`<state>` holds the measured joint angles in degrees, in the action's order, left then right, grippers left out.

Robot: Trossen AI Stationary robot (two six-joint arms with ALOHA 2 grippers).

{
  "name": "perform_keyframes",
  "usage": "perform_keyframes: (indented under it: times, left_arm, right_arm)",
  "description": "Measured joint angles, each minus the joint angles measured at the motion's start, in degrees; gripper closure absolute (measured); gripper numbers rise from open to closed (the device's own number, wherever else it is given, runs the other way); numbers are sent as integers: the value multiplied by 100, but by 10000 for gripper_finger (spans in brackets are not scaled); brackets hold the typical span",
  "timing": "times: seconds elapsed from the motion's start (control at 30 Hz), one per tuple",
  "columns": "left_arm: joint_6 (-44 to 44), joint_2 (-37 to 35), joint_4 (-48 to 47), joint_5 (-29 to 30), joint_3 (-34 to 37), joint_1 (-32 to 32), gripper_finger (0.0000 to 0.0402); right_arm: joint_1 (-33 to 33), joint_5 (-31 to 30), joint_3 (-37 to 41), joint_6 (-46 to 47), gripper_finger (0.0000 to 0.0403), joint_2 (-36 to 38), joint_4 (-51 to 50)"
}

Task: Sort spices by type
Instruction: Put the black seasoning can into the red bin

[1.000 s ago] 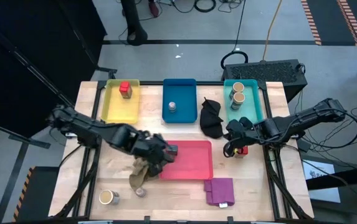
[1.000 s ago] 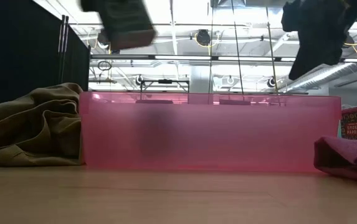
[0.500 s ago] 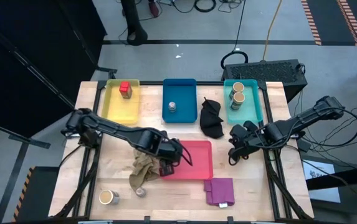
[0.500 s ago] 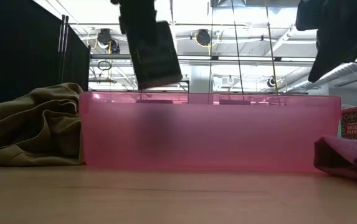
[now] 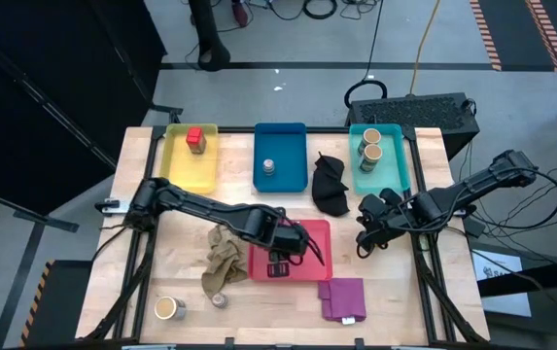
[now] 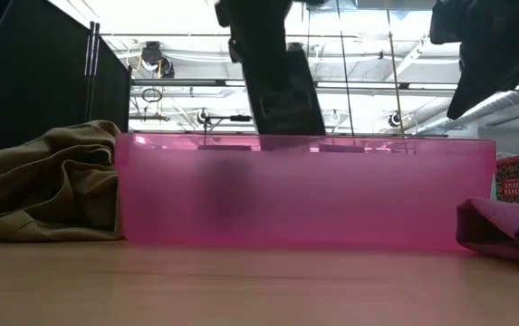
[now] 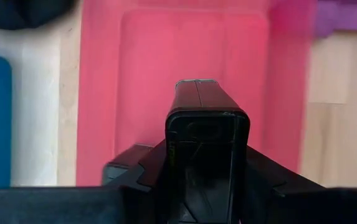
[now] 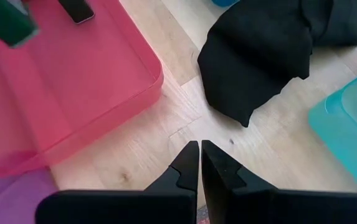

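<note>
Centre of the overhead frame: the left gripper (image 5: 280, 262) clamps a dark grey tin (image 7: 206, 134) above the pink tray (image 5: 319, 233). Right of centre, the empty right gripper (image 8: 200, 155) hovers, fingers pressed together, beside the black cloth (image 5: 330, 185).

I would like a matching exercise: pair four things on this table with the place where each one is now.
Things:
1. red cube
2. silver tin
3. tan jars
4. dark tin

Places:
A. in the teal tray
B. held by the left gripper, over the pink tray
C. in the yellow tray
D. in the blue tray

Pairs: 1-C, 2-D, 3-A, 4-B
</note>
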<state>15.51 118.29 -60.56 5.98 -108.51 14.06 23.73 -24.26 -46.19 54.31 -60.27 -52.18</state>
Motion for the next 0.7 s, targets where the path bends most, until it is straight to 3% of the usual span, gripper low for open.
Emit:
perform_keyframes:
  times: [0.7]
  left_arm:
    - [-749,394,195,31,-35,-678,274]
  right_arm:
    - [-11,-125,0,-204,403,0,101]
